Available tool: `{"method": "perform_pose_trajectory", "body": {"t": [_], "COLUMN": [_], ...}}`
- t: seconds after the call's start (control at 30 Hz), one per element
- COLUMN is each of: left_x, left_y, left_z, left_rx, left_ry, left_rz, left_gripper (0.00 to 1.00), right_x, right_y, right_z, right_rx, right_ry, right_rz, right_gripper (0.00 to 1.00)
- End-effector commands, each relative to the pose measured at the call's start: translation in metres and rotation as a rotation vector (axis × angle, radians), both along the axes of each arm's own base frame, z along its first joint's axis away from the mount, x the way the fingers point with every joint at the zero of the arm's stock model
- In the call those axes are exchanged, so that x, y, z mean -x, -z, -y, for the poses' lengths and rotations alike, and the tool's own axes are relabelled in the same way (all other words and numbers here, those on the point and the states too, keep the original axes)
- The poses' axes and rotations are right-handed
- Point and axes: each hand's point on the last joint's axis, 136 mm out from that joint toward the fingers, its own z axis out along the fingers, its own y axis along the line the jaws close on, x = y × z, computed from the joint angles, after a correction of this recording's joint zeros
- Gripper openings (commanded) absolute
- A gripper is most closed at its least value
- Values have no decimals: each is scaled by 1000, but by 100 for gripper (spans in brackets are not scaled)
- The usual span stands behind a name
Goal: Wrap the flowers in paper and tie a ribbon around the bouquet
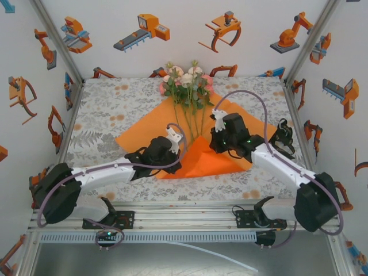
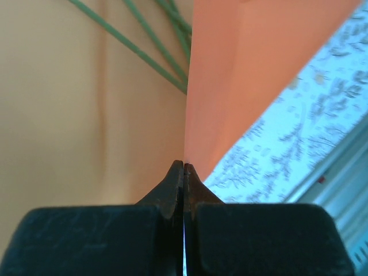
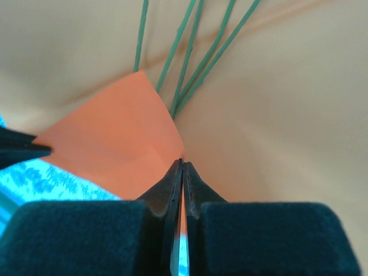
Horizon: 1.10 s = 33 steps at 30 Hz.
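The left end effector (image 2: pixel 184 165) is sitting closed at the paper (image 2: pixel 247 75) fold; the right end effector (image 3: pixel 182 162) is pinching it. The flowers (image 1: pixel 187 86) are pointing their stems from there to the counter (image 1: pixel 109 115) far edge.

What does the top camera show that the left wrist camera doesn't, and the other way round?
Overhead: the flowers with their pink and white blooms, and the paper spread out wide. Left wrist: a close look at the left gripper, jaws shut on the paper's raised flap. Both: orange paper, thin green stems and the printed tablecloth.
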Motion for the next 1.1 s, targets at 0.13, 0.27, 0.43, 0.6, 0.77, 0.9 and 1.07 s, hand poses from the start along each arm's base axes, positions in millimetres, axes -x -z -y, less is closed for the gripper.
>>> {"method": "perform_pose_trajectory", "body": {"t": [0.13, 0.27, 0.43, 0.6, 0.77, 0.9, 1.07], "left_x": [-42, -51, -58, -59, -51, -42, -35], "left_y": [-11, -8, 0, 5, 12, 17, 21], "left_z": [10, 7, -3, -7, -10, -26, -42], "left_rx": [-3, -22, -10, -7, -48, -87, -115], "left_ry": [-96, -137, -213, -249, -208, -212, -230], "left_rz": [123, 134, 117, 100, 83, 79, 76], "left_gripper": [0, 0, 0, 0, 0, 0, 8], "right_x": [-39, -31, 8, 45, 59, 52, 31], "right_y": [1, -27, -47, -39, -1, 36, 58], "right_z": [-5, 4, 19, 12, -12, -12, -8], "right_rx": [49, 18, -98, -201, -215, -126, -23], "right_ry": [51, 99, 201, 209, 99, 111, 128], "right_rz": [58, 58, -65, -224, -347, -384, -346], "right_gripper": [27, 36, 44, 46, 43, 43, 43]}}
